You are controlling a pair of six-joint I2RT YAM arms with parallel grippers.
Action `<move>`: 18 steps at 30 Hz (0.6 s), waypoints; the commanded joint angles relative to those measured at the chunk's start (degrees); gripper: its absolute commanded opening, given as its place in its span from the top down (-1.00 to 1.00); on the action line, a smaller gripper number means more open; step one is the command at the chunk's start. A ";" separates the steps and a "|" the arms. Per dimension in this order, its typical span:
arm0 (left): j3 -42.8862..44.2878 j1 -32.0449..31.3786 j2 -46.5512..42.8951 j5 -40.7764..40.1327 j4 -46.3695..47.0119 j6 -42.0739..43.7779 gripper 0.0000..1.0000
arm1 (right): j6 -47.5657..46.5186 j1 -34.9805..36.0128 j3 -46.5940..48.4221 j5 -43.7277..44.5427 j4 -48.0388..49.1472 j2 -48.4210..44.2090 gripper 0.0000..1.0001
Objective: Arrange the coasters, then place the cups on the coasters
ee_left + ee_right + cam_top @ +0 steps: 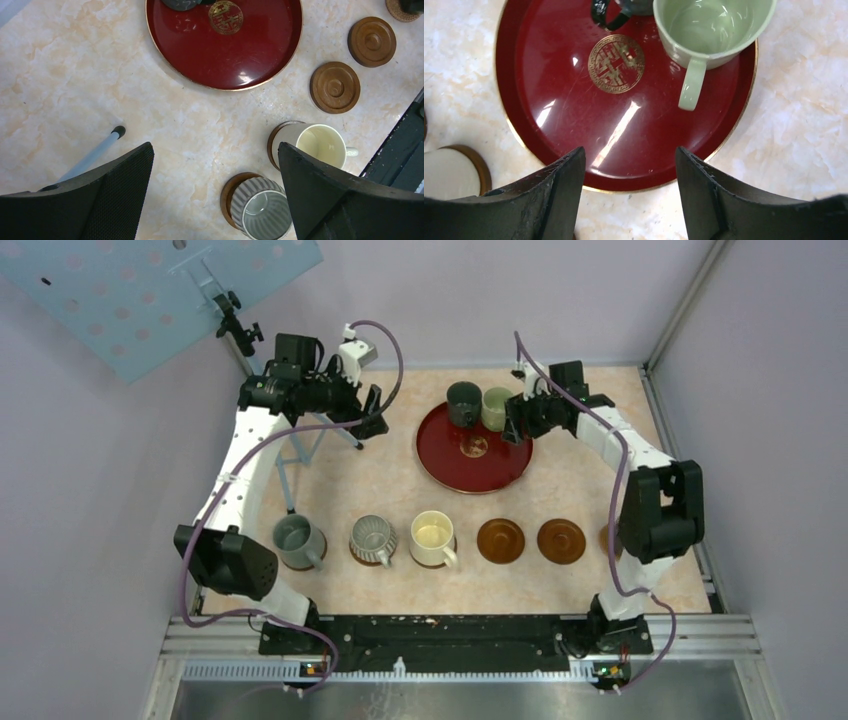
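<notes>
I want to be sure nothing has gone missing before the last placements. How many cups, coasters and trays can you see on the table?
Cups: 5 (grey, ribbed grey, cream, pale green, charcoal)
Coasters: 6, one mostly hidden at the right
Tray: 1
Total: 12

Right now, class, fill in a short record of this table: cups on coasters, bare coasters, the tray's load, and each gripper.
Cups on coasters: three in clear view, near row: smooth grey ceramic mug, ribbed grey mug, cream-yellow mug
Bare coasters: two round glossy brown discs in clear view
Tray load: large dark-red round tray holds dark charcoal mug and pale green mug
Left gripper: open, empty
Right gripper: open, empty, over the tray's rim
</notes>
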 commanded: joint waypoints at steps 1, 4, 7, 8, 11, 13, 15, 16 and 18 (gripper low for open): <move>1.84 0.27 0.13 0.84 2.24 -0.32 -0.97 | -0.39 0.03 6.50 1.46 3.59 5.19 -0.28; 1.30 0.27 -0.27 0.53 2.26 -0.08 -0.97 | -0.04 0.04 10.82 2.59 3.00 10.03 -0.22; 1.01 0.28 -0.49 0.21 2.32 -0.25 -0.98 | 0.09 0.09 14.20 3.55 3.39 13.35 -0.15; 1.04 0.27 -0.67 0.25 2.34 -0.51 -0.97 | 0.13 0.04 14.74 3.82 3.69 14.35 -0.13; 0.95 0.32 -1.02 0.34 2.47 -0.64 -0.97 | 0.11 0.14 16.37 4.27 4.23 16.54 -0.07; 0.74 0.29 -1.24 -0.09 2.50 -0.72 -0.97 | 0.26 0.13 17.31 4.76 4.23 17.89 -0.02; 0.48 0.29 -1.46 -0.30 2.53 -0.55 -0.98 | 0.50 0.16 17.97 5.08 4.29 18.95 0.01; 0.32 0.27 -1.55 -0.47 2.66 -0.54 -0.98 | 0.62 0.24 18.11 5.29 4.47 19.36 0.03; -0.08 0.32 -1.64 -0.52 2.78 -0.43 -0.98 | 0.72 0.34 18.44 5.53 4.66 20.01 0.06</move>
